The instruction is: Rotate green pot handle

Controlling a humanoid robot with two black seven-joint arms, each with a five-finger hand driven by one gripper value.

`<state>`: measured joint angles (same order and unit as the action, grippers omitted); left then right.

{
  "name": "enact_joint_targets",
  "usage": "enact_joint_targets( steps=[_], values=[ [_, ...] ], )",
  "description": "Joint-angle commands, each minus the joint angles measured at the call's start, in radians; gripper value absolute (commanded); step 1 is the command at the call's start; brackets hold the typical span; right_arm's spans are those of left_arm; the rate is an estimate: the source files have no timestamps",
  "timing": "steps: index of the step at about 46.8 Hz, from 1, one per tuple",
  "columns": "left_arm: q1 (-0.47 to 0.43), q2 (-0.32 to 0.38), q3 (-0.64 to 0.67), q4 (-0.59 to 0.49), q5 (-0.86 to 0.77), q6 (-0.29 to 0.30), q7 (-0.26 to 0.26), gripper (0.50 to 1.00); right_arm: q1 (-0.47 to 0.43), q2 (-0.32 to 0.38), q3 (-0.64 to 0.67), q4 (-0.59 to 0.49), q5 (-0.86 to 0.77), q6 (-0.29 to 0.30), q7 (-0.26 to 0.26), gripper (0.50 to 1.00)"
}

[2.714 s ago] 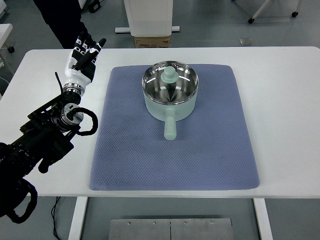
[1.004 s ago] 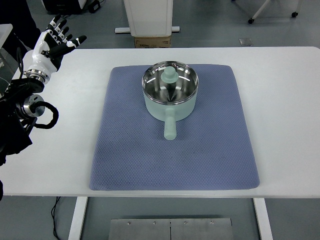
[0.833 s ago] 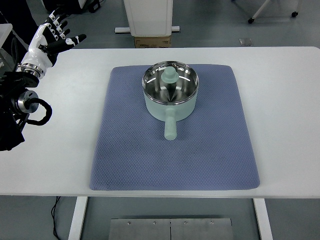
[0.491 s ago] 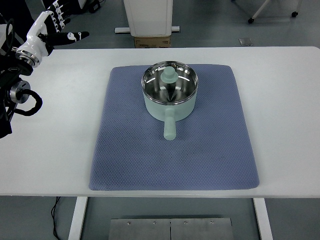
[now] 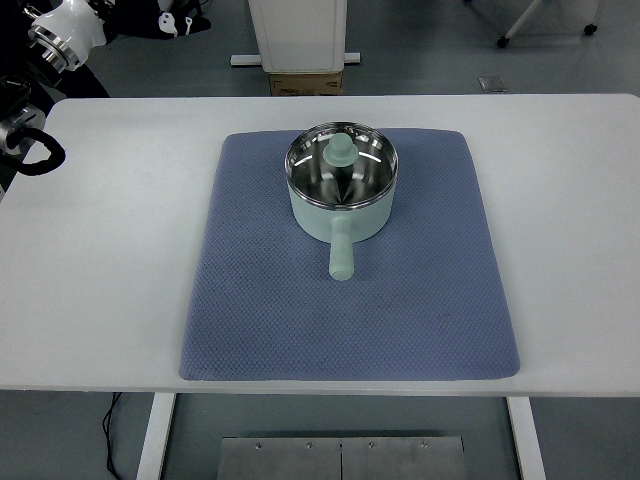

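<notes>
White desk [image 5: 110, 250], blue mat [image 5: 420, 290] on top. Pale green pot [image 5: 341, 195], steel inside, handle [image 5: 341, 255] pointing toward near edge. Left hand [image 5: 62, 28] at top-left corner, fingers impossible to tell.

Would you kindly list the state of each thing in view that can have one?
green pot: upright on the mat, lid resting inside.
pot handle: pointing toward the table's near edge, ungrasped.
blue mat: lying flat on the table.
left hand: at the top left corner, mostly cut off, away from the pot.
</notes>
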<state>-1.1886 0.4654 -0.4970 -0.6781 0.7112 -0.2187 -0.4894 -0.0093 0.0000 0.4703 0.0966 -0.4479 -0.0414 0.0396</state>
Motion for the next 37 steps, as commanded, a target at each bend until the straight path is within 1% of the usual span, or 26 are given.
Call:
enact_joint_targets(
  steps=[1,11,15,21,23,25,27,30,34,37],
  values=[
    [-0.008,0.001,0.0,-0.029,0.042,-0.002,-0.001,1.0,0.0,0.0,0.002,0.0,0.0,0.0,0.0,1.0],
    [-0.051,0.01,0.008,-0.096,0.129,-0.002,-0.001,1.0,0.0,0.0,0.002,0.0,0.0,0.0,-0.001,1.0],
    [-0.066,0.032,0.023,-0.145,0.166,-0.005,-0.006,1.0,0.0,0.0,0.002,0.0,0.0,0.0,0.0,1.0],
    [-0.12,0.065,0.097,-0.227,0.249,-0.011,-0.08,1.0,0.0,0.0,-0.001,0.0,0.0,0.0,0.0,1.0],
    [-0.135,0.067,0.123,-0.238,0.269,-0.011,-0.093,1.0,0.0,0.0,0.002,0.0,0.0,0.0,-0.001,1.0],
    [-0.144,0.065,0.147,-0.244,0.283,-0.014,-0.095,1.0,0.0,0.0,-0.001,0.0,0.0,0.0,0.0,1.0],
    [-0.152,0.065,0.166,-0.248,0.297,-0.022,-0.095,1.0,0.0,0.0,-0.001,0.0,0.0,0.0,0.0,1.0],
    [-0.16,0.055,0.183,-0.248,0.32,-0.05,-0.095,1.0,0.0,0.0,0.002,0.0,0.0,0.0,0.0,1.0],
    [-0.163,0.048,0.184,-0.248,0.358,-0.093,-0.095,1.0,0.0,0.0,-0.001,0.0,0.0,0.0,-0.001,1.0],
    [-0.166,0.03,0.184,-0.25,0.384,-0.11,-0.095,1.0,0.0,0.0,0.002,0.0,0.0,0.0,0.0,1.0]
  ],
)
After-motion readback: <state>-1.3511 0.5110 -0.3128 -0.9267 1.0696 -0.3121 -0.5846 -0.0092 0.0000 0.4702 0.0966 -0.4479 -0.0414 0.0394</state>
